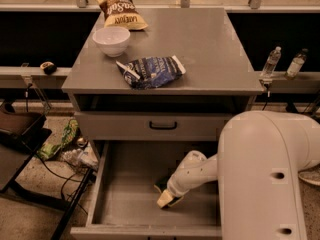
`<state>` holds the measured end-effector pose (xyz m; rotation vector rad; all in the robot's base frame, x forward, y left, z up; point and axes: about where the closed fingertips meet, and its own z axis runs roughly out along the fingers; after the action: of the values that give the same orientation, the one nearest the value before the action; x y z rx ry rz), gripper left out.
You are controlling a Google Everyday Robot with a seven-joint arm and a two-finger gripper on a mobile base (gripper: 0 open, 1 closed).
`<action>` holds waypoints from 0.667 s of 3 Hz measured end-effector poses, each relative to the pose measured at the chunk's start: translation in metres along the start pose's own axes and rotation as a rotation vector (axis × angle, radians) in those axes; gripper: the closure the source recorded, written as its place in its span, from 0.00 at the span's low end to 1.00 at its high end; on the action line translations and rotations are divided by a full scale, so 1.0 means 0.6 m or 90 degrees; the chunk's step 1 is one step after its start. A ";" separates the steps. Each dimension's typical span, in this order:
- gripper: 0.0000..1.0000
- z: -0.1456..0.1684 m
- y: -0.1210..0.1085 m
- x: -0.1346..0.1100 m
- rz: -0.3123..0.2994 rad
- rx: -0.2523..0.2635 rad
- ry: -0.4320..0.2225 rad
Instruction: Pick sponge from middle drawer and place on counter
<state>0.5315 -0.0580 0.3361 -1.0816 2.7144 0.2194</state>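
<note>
The middle drawer point(125, 199) is pulled open below the grey cabinet, its flat floor showing. The sponge point(161, 186), dark green over yellow, lies on the drawer floor near its middle and is mostly covered by the arm. My gripper point(166, 199) reaches down into the drawer right on top of the sponge; a cream fingertip point(163, 202) shows at its near edge. The counter point(210, 44) is the broad grey top of the cabinet, above and behind the gripper.
On the counter stand a white bowl point(111, 40), a blue foil snack bag point(151, 71) and a yellow chip bag point(120, 8). A shallower drawer front with a black handle point(162, 126) is shut above the open drawer. Two water bottles point(270, 63) stand at right. Clutter lies on the floor at left point(65, 144).
</note>
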 end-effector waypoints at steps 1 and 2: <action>0.50 0.000 0.000 0.000 0.000 0.000 0.000; 0.73 0.000 0.000 0.000 0.000 0.000 0.000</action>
<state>0.5315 -0.0580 0.3362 -1.0817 2.7144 0.2195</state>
